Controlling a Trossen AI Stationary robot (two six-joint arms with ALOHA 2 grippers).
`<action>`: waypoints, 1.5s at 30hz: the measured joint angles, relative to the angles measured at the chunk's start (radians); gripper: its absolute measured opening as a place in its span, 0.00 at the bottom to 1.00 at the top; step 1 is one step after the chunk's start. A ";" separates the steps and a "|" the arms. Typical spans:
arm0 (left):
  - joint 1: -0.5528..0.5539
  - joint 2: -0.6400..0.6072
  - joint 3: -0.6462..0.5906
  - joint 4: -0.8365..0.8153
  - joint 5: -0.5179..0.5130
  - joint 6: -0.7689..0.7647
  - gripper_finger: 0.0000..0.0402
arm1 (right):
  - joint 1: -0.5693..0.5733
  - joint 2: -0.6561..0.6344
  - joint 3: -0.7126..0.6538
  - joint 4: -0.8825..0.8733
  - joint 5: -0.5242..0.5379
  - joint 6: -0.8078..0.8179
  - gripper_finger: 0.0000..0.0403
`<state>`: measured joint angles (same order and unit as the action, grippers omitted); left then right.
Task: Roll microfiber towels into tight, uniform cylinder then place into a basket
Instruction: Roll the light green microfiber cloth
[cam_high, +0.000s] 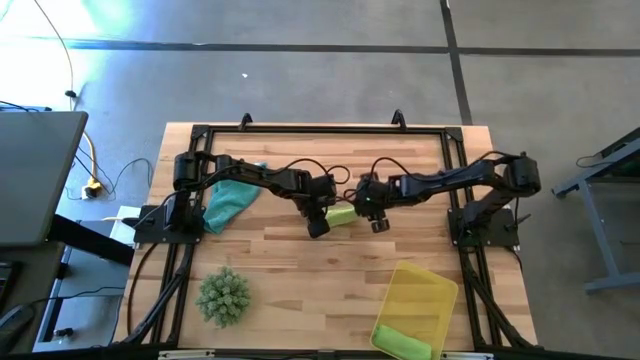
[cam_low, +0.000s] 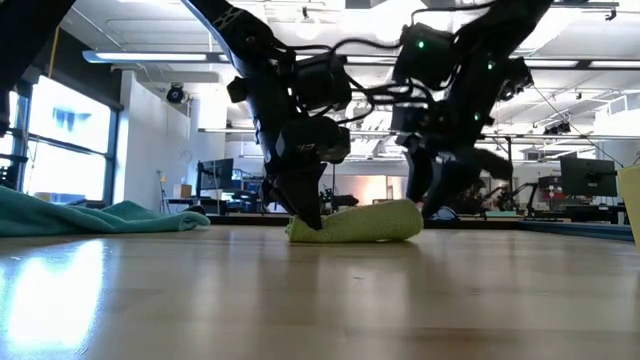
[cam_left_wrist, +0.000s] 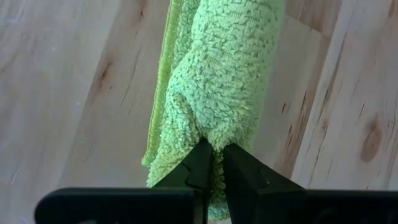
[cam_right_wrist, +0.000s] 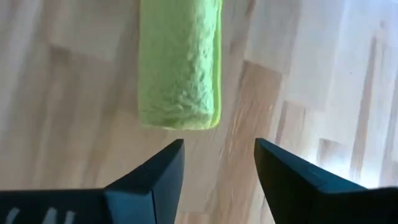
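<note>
The pale yellow-green towel (cam_high: 341, 216) lies rolled into a short cylinder at the table's middle, resting on its side (cam_low: 365, 222). My left gripper (cam_high: 318, 225) is shut on the roll's left end (cam_left_wrist: 214, 149). My right gripper (cam_right_wrist: 219, 152) is open just off the roll's right end (cam_right_wrist: 180, 118), touching nothing. The teal towel (cam_high: 228, 203) lies loose at the left under my left arm. The yellow basket (cam_high: 430, 290) stands at the near right with the bright green towel (cam_high: 400, 338) rolled inside it. My left gripper pinches a bunched bit of cloth at the roll's left end (cam_left_wrist: 208, 130) between its two fingertips; how many layers, I cannot tell. The fingers (cam_low: 305, 205) slant down from above and the left, along the roll. The roll lies on the table.
A spiky green plant-like ball (cam_high: 222, 295) sits at the near left. The black frame rails (cam_high: 320, 128) run along the table's far edge and sides. Bare wood (cam_high: 310, 280) lies between the ball and the basket.
</note>
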<state>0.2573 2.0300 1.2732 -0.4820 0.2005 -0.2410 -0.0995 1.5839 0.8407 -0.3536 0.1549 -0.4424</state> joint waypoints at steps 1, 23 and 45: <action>0.000 0.000 0.000 0.001 0.000 0.001 0.05 | 0.000 -0.010 0.003 -0.005 -0.013 0.024 0.47; 0.000 0.000 0.000 0.006 -0.002 0.008 0.05 | 0.094 0.007 -0.039 0.239 -0.114 0.076 0.47; 0.000 0.000 0.000 0.011 0.000 0.004 0.05 | 0.029 0.138 -0.038 0.335 -0.151 0.075 0.47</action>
<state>0.2568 2.0296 1.2732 -0.4710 0.2001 -0.2370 -0.0702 1.7218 0.8032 -0.0183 0.0034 -0.3672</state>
